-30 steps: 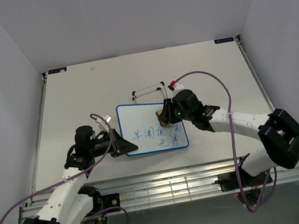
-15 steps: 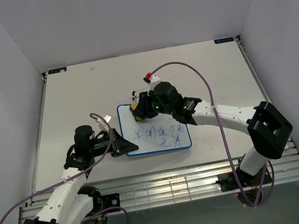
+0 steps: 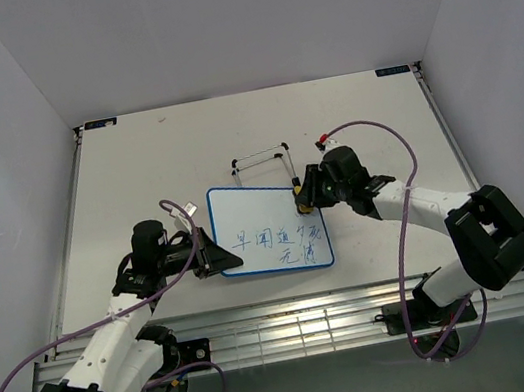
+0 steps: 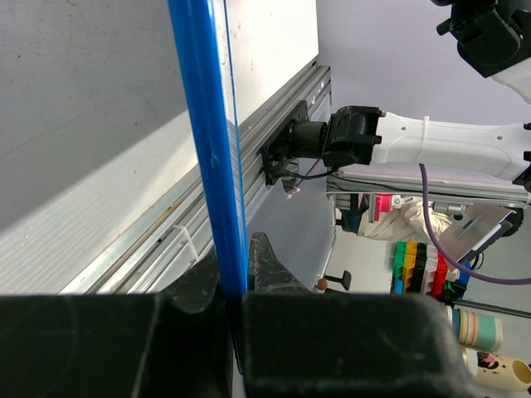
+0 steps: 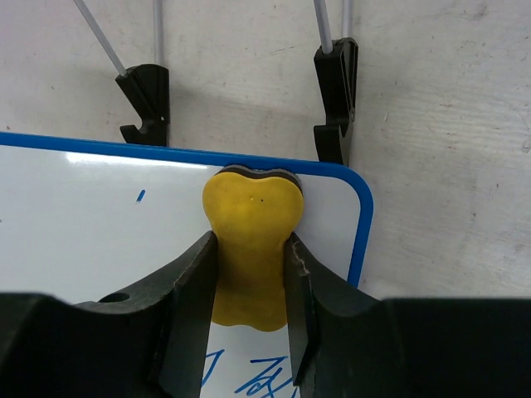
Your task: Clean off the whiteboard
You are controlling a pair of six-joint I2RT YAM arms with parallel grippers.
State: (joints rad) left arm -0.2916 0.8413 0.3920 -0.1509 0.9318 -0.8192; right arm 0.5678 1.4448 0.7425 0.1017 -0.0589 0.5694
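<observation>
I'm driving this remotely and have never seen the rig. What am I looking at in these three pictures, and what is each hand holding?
Two white robot arms are bolted at the near edge of a pale table. The overhead picture looks down from behind them; the other two come from a camera on each wrist. Held up off the table is a small white board with a blue frame, blue handwriting along its near half. The left hand is shut on the board's left edge; its wrist view shows the blue frame pinched between black fingers. The right hand is shut on a yellow eraser block, held at the board's far right corner. Behind the board is a thin wire stand with black feet.
</observation>
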